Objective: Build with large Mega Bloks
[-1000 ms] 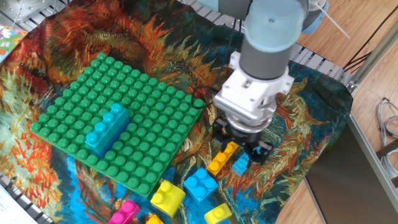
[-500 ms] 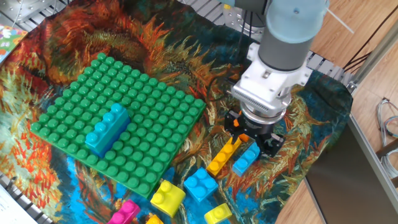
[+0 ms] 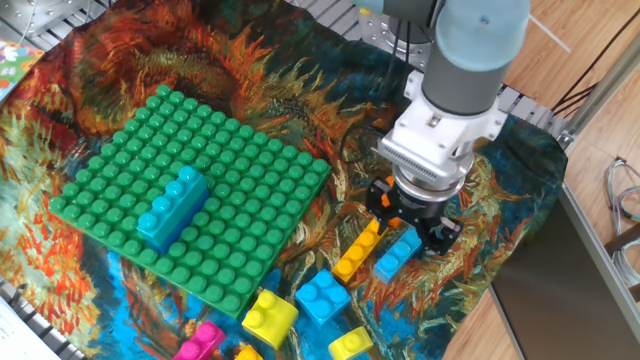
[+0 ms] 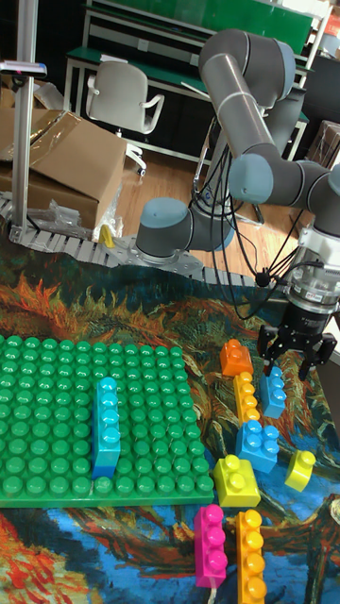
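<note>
My gripper (image 3: 413,222) (image 4: 298,357) hangs open and empty just above the cloth, over the far end of a small blue brick (image 3: 397,255) (image 4: 273,392). A long orange brick (image 3: 357,252) (image 4: 246,396) lies to the left of that blue one. An orange square brick (image 4: 235,359) sits beside the left finger. Nearer the front lie a blue square brick (image 3: 322,295) (image 4: 256,444), two yellow bricks (image 3: 268,316) (image 3: 350,343) and a pink brick (image 3: 200,343) (image 4: 210,545). A long light blue brick (image 3: 172,208) (image 4: 107,424) is pressed onto the green studded plate (image 3: 230,150) (image 4: 57,377).
A patterned cloth (image 3: 250,70) covers the table. A second long orange brick (image 4: 250,555) lies at the front beside the pink one. The table's right edge and a metal frame (image 3: 600,110) stand close to the arm. The table's slatted metal top shows behind the cloth.
The gripper has moved to the right and slightly back, away from the long orange brick. More of the small blue brick shows now.
</note>
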Controlling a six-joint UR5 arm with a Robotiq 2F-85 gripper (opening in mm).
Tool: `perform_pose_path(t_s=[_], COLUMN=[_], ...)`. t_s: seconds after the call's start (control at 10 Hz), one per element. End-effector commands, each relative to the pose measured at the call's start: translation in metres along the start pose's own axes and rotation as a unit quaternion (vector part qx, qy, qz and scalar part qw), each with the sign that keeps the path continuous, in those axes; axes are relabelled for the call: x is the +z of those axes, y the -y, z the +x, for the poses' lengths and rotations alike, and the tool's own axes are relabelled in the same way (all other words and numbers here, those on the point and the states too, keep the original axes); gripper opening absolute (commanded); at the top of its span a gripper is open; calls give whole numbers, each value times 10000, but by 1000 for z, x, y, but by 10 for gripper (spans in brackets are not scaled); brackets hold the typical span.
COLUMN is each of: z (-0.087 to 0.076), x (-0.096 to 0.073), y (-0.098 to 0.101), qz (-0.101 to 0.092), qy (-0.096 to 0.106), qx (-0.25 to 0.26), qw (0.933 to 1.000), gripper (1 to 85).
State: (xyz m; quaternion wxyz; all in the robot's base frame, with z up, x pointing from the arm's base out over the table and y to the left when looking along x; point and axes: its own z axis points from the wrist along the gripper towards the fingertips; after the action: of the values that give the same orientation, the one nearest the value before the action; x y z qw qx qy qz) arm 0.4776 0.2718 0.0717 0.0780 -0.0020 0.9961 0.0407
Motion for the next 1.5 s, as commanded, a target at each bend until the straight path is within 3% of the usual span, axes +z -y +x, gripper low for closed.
perform_pose_path(t_s=[0.0, 0.4, 0.8, 1.3, 1.4], z=[-2, 11, 8, 11, 10], x=[15, 13, 33, 36, 36], y=[1, 8, -10, -2, 0], qz=[-75, 31, 68, 144, 144], qy=[132, -68, 36, 109, 139], qx=[92, 76, 314, 78, 54], qw=[9998, 9999, 9995, 9998, 9998], gripper=[643, 640, 613, 563, 500])
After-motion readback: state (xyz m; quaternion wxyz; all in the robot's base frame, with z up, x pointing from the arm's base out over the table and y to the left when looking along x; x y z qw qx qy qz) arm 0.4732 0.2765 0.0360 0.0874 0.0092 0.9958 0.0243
